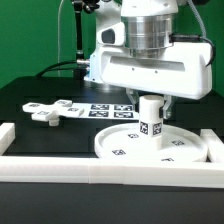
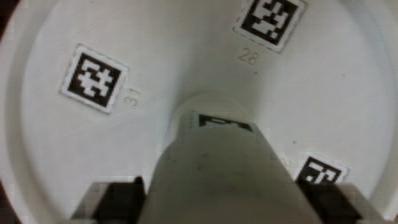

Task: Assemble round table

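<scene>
The round disc (image 1: 112,141) lies rim up on the black table at the front of the exterior view. The short cylinder leg (image 1: 151,122) stands upright on its middle. My gripper (image 1: 150,100) comes straight down over the leg's top, with its jaws closed against the leg's sides. In the wrist view the leg (image 2: 217,160) runs down to the disc (image 2: 169,50), and a dark finger (image 2: 118,200) presses on each side of it. The cross-shaped foot piece (image 1: 52,110) lies flat at the exterior view's left, apart from the gripper.
The marker board (image 1: 108,108) lies behind the disc. A long white rail (image 1: 100,168) runs along the front, with white rail ends at the exterior view's left (image 1: 5,135) and right (image 1: 212,145). Green backdrop and cables stand behind.
</scene>
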`<state>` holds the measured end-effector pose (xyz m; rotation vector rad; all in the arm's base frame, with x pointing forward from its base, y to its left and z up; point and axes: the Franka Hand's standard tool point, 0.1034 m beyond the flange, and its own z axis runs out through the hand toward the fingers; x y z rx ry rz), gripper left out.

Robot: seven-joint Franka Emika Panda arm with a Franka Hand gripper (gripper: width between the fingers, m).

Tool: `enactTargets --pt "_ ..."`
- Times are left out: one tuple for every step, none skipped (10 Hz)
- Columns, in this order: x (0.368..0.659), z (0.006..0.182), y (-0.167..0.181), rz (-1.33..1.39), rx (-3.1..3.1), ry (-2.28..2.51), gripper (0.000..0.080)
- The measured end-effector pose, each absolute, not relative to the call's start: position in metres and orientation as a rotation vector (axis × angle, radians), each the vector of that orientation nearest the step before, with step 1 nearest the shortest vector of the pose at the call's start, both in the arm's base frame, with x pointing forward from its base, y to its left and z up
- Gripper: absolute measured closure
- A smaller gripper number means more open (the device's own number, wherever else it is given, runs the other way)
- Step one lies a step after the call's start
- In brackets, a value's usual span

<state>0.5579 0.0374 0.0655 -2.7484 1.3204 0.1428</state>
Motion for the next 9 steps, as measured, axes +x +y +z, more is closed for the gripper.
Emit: enactTargets --pt "0.5576 0.0654 0.0385 0.154 -2.678 1.444 0.0390" --pt "0.5580 0.0655 0.0388 0.161 -2.610 1.559 0.0390" --pt "0.5581 0.0655 0.0391 0.169 -2.567 1.618 0.0390" --pt "0.5587 0.0658 0.0397 0.179 -2.476 1.744 0.0390" --pt "0.5591 0.0659 0.0399 0.181 -2.438 1.800 0.0390" --pt "0.5594 0.0660 0.0399 0.183 -2.416 1.830 0.0390" --pt "0.5601 0.0665 0.0398 0.186 -2.370 1.892 0.0390" --pt "0.5605 0.0666 0.0399 0.189 -2.337 1.926 0.0390" --pt "0.5604 0.0663 0.0427 0.205 -2.252 2.017 0.0390"
